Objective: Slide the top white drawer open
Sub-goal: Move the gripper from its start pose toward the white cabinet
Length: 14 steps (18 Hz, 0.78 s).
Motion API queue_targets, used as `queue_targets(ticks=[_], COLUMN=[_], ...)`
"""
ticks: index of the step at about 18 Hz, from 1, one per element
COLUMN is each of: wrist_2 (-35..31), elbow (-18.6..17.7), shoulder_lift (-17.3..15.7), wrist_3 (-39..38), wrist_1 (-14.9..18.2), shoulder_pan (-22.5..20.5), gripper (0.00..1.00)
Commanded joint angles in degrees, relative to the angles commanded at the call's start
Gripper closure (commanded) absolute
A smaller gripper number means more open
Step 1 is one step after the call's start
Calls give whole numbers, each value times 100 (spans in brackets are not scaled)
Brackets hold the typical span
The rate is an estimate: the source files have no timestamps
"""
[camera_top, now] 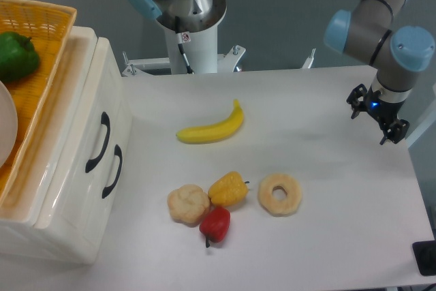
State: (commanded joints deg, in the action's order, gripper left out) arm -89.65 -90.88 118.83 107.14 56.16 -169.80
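The white drawer unit stands at the table's left edge, seen from above. The top white drawer (82,127) carries the upper curved black handle (99,142). The lower drawer's handle (112,170) sits just beside it. Both front panels look about flush with each other. My gripper (372,120) hangs far to the right over the table's right side, well away from the drawers. Its fingers are spread open with nothing between them.
An orange wicker basket (41,25) with a green pepper (17,56) rests on top of the unit. On the table lie a banana (212,127), a yellow pepper (228,189), a red pepper (215,225), a cauliflower (188,204) and a ring-shaped pastry (279,194). The arm's base (184,11) stands at the back.
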Motion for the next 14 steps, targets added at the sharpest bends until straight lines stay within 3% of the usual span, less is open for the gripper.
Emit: queue_targets(ticks=[10, 14], wrist_2=[26, 237], elbow=[-70, -220], shoulder_lift=[35, -88], wrist_3=[-53, -508], wrist_1=[-9, -9], shoulder_pan=[0, -27], gripper=[0, 0])
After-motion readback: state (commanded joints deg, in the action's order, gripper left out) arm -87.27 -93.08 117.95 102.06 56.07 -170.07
